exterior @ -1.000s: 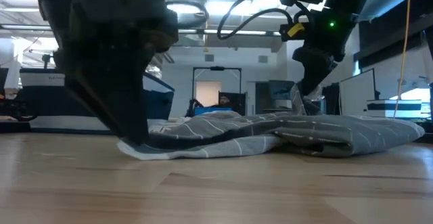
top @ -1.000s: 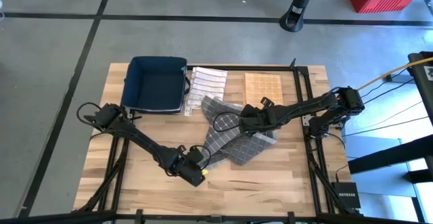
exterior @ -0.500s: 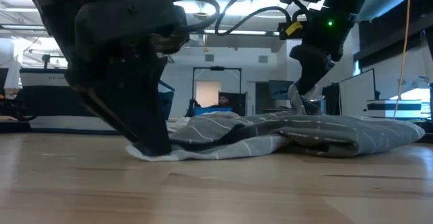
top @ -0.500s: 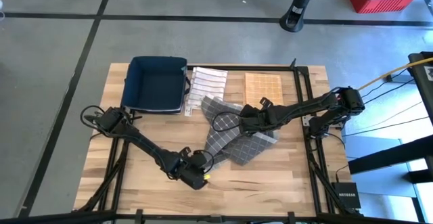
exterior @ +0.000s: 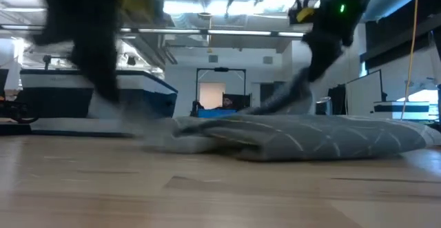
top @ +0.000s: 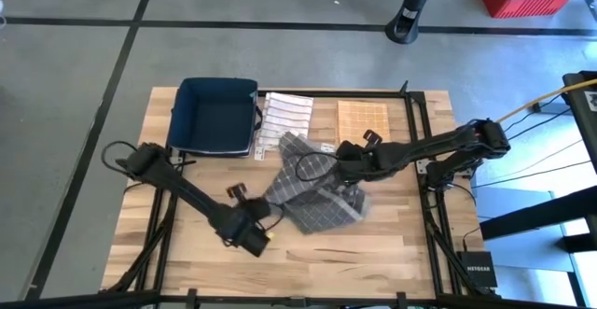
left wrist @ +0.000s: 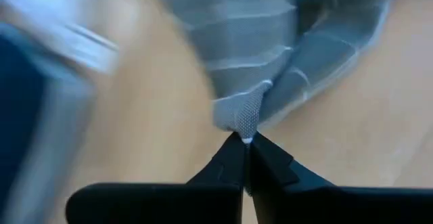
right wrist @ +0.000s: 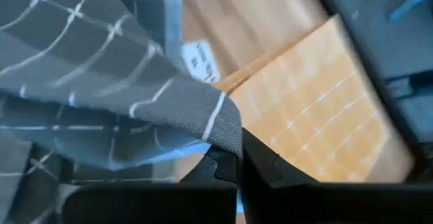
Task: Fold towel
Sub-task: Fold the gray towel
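Left fingers (left wrist: 245, 158) newly pinching grey towel (top: 308, 183) corner, right fingers (right wrist: 237, 162) pinching opposite edge

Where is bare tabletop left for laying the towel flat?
Bare wood runs along the near edge, in front of the grey towel, and at the right beside the orange cloth. The far left is crowded: blue bin and white striped cloth.

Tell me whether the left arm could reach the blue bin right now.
Probably not freely: the left gripper is shut on the grey towel corner, so it would drag it along toward the blue bin.
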### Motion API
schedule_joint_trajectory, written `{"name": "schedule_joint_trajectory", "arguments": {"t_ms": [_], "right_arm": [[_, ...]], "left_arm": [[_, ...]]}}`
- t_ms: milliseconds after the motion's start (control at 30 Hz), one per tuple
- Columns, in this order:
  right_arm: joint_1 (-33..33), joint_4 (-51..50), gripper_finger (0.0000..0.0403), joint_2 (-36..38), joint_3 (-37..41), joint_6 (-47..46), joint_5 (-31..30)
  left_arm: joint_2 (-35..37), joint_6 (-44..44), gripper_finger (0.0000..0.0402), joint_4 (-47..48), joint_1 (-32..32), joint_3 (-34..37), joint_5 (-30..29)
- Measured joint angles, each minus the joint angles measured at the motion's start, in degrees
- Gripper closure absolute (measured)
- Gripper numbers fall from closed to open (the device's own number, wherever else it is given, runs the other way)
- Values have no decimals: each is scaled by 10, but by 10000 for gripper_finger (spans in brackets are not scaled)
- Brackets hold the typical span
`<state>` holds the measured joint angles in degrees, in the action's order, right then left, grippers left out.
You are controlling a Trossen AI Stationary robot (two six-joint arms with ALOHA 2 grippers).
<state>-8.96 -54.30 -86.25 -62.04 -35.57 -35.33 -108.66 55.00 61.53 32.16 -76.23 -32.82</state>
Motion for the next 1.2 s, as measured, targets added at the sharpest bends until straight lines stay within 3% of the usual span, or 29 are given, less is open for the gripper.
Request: {"name": "schedule_joint_trajectory", "arguments": {"t_ms": [133,333,567,767,967,1200], "right_arm": [[-33,-63,402,40,-71,10,-48],[-77,-132,402,82,-223,62,-120],[-87,-131,402,90,-414,199,-171],[-87,-101,402,90,-536,327,-172],[-86,-82,402,90,-602,383,-129],[-86,-12,402,89,-626,403,-58]], "left_arm": [[45,31,400,186,11,-86,-89],[116,-6,400,289,18,-198,-217],[200,-149,401,286,-2,-285,-316],[259,-246,401,274,-31,-339,-363],[297,-369,401,203,-61,-371,-386],[318,-573,400,67,-73,-400,-426]]}}
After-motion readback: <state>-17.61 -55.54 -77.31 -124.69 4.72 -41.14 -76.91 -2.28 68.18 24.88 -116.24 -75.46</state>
